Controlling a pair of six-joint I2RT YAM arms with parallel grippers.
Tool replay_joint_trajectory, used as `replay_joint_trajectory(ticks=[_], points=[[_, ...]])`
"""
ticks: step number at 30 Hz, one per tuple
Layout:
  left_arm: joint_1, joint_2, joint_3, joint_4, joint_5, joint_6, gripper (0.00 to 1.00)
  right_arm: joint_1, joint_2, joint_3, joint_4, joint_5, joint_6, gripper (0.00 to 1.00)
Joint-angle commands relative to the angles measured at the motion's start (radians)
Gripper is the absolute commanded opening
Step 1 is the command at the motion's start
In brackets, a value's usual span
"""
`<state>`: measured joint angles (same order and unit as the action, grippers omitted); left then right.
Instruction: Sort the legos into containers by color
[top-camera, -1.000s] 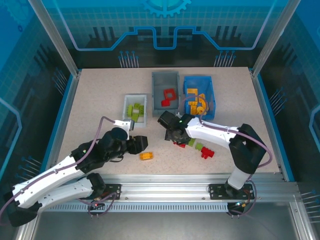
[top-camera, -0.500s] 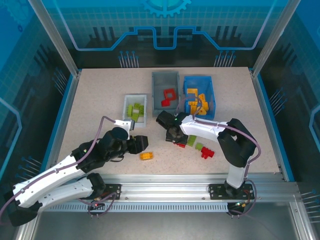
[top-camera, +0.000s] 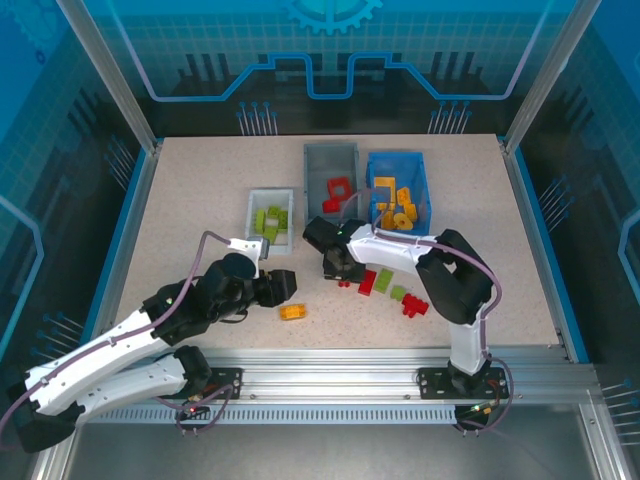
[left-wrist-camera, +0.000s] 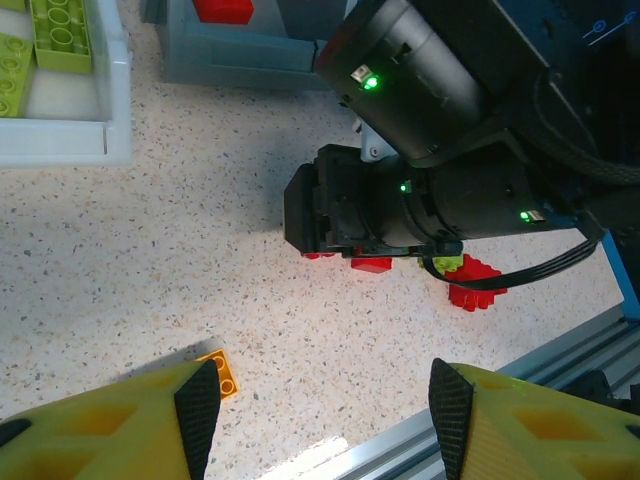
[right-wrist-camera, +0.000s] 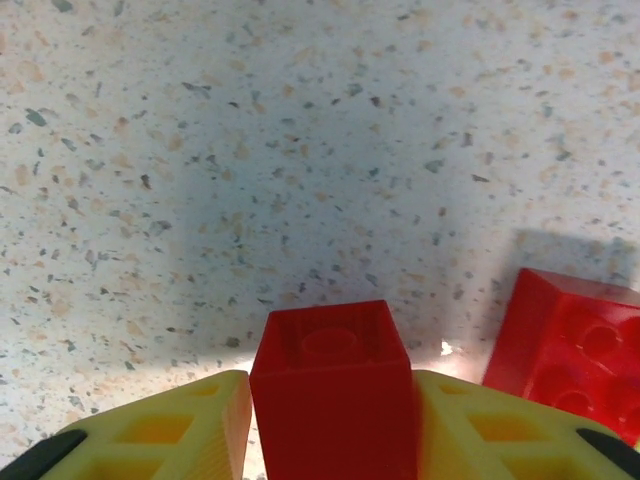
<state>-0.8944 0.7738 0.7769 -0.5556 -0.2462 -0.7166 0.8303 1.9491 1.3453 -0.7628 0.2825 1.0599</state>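
My right gripper (right-wrist-camera: 332, 420) is shut on a small red lego (right-wrist-camera: 332, 365) just above the tabletop; from above it (top-camera: 338, 268) sits left of a loose cluster of red (top-camera: 367, 282) and green legos (top-camera: 384, 280). Another red lego (right-wrist-camera: 570, 345) lies to its right. My left gripper (left-wrist-camera: 323, 410) hovers open over bare table, an orange lego (left-wrist-camera: 222, 372) beside its left finger. The white container (top-camera: 250, 220) holds green legos, the grey container (top-camera: 330, 162) red ones, the blue container (top-camera: 395, 160) orange-yellow ones.
A toothed red piece (left-wrist-camera: 475, 290) and a green lego (top-camera: 398, 293) lie right of the right arm's wrist. The metal rail (top-camera: 330, 358) runs along the near table edge. Open tabletop stretches left of the white container.
The right gripper slid left and away from the cluster and its jaws closed onto the small red lego. The left arm stayed still.
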Motion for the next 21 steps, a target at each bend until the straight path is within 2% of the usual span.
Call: replay_joint_trajectory(ticks=[1, 4, 9, 14, 18, 21], points=[[-0.007, 0.002, 0.039, -0.003, -0.009, 0.004, 0.61, 0.007, 0.024, 0.024, -0.03, -0.002, -0.019, 0.35], [-0.007, 0.006, 0.066, -0.014, -0.026, 0.005, 0.61, 0.03, -0.035, 0.029, -0.039, 0.082, -0.044, 0.27], [-0.006, 0.057, 0.169, -0.046, -0.088, 0.031, 0.61, -0.002, -0.167, 0.07, -0.015, 0.182, -0.174, 0.25], [-0.006, 0.188, 0.295, -0.052, -0.153, 0.075, 0.61, -0.111, -0.102, 0.237, 0.037, 0.08, -0.367, 0.24], [-0.005, 0.302, 0.382, -0.029, -0.211, 0.087, 0.62, -0.195, 0.045, 0.424, 0.069, -0.052, -0.478, 0.24], [-0.005, 0.388, 0.464, -0.033, -0.261, 0.106, 0.62, -0.246, 0.17, 0.572, 0.055, -0.132, -0.505, 0.24]])
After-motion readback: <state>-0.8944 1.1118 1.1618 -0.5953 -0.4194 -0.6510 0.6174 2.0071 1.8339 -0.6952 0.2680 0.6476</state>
